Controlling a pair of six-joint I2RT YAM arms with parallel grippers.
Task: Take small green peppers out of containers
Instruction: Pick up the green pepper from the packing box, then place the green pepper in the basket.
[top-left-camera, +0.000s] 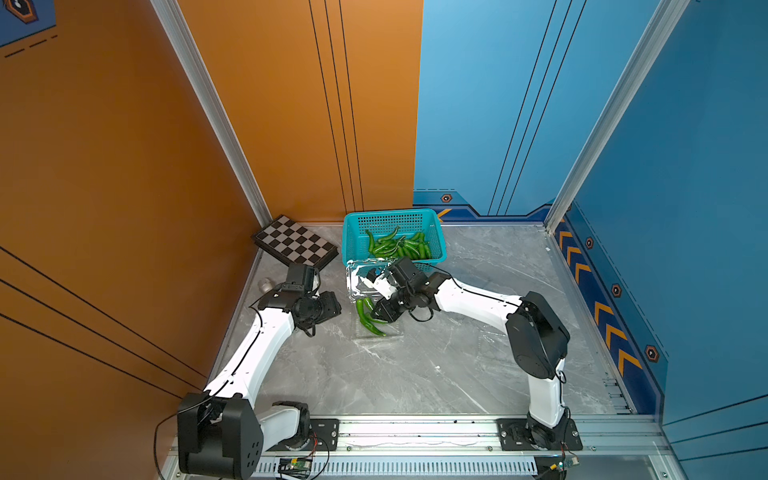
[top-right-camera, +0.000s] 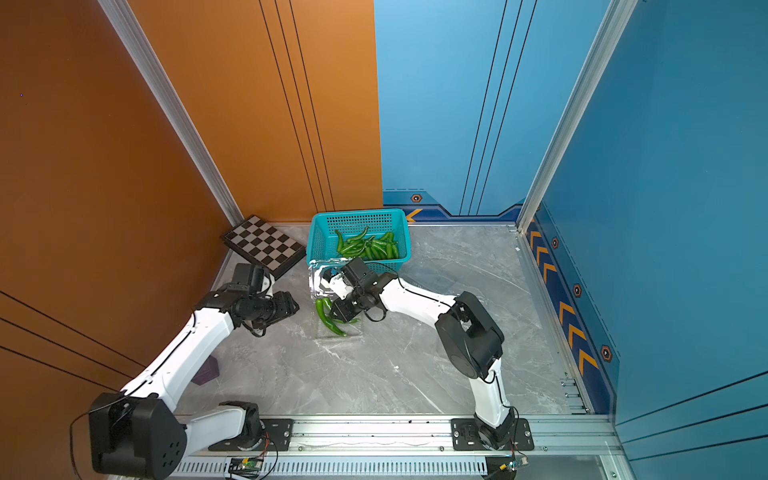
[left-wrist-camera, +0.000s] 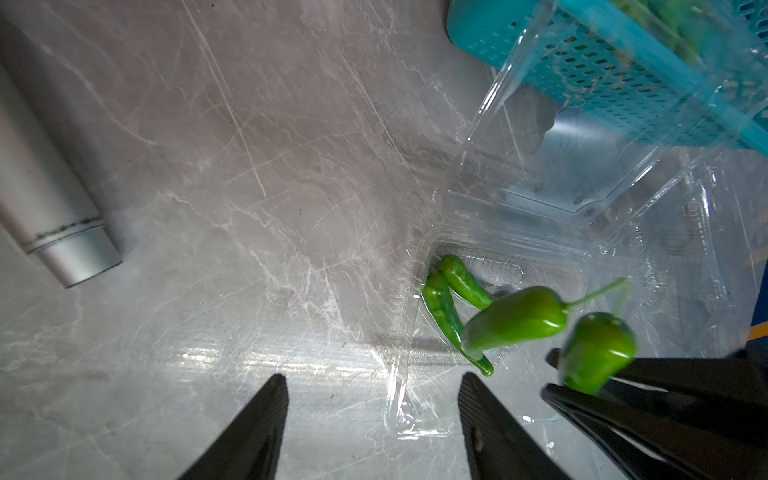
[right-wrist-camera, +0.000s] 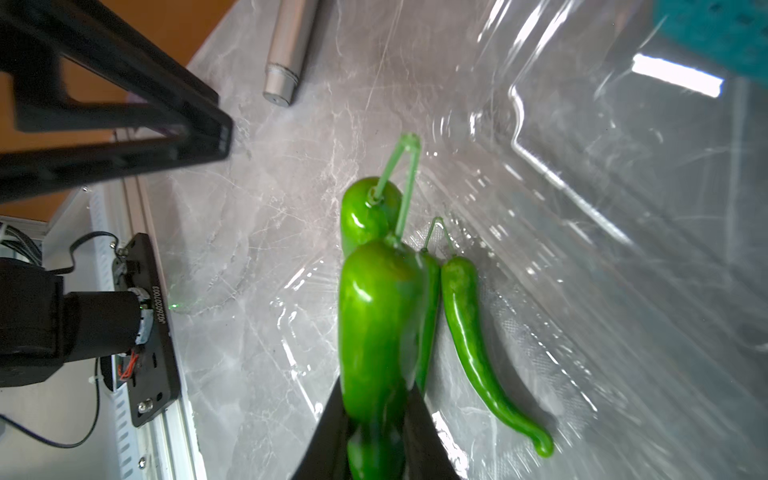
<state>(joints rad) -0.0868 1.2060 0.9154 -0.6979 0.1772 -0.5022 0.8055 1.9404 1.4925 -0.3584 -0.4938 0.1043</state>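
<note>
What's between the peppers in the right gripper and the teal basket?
The raised clear lid, standing just in front of the teal basket; the right gripper, shut on the peppers, likely must lift over it.

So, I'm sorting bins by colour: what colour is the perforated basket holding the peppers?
The basket is teal; a top view shows it best.

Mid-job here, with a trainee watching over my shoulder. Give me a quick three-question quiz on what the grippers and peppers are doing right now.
1. True or false: the left gripper holds a pepper.
2. The right gripper is: A open; B shut on peppers; C out of view.
3. How many peppers lie loose in the clear container by the right gripper?
Key: 1 false, it is open and empty. 2 B. 3 two.
</note>
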